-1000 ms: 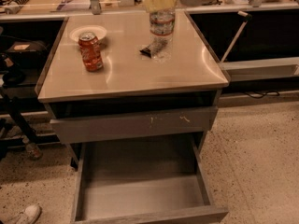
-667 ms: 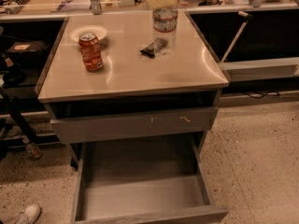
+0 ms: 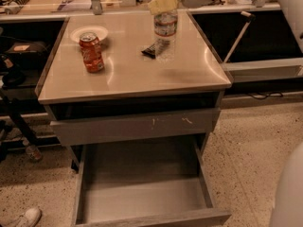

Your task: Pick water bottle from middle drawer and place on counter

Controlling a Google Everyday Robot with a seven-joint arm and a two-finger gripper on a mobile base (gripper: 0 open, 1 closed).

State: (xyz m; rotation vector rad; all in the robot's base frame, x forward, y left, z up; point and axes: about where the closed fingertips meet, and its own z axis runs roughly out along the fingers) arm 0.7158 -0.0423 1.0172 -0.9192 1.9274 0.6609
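The water bottle (image 3: 165, 25) is clear with a pale label band and stands upright at the back right of the counter (image 3: 132, 74). My gripper (image 3: 163, 3), with yellowish fingers, comes in from the upper right and is shut on the bottle's top, hiding the cap. The bottle's base is at or just above the steel top; I cannot tell which. The middle drawer (image 3: 142, 197) is pulled out below, and its grey floor is bare.
An orange soda can (image 3: 92, 52) stands at the counter's left, in front of a small white plate (image 3: 89, 32). A dark packet (image 3: 152, 49) lies beside the bottle's base. A closed grey drawer front with pale scratches (image 3: 137, 124) sits above the open drawer. A shoe (image 3: 26, 217) lies on the floor at lower left.
The gripper and the bottle shifted slightly right, then came down a little over the counter's back right. The can, plate and drawer have not moved.
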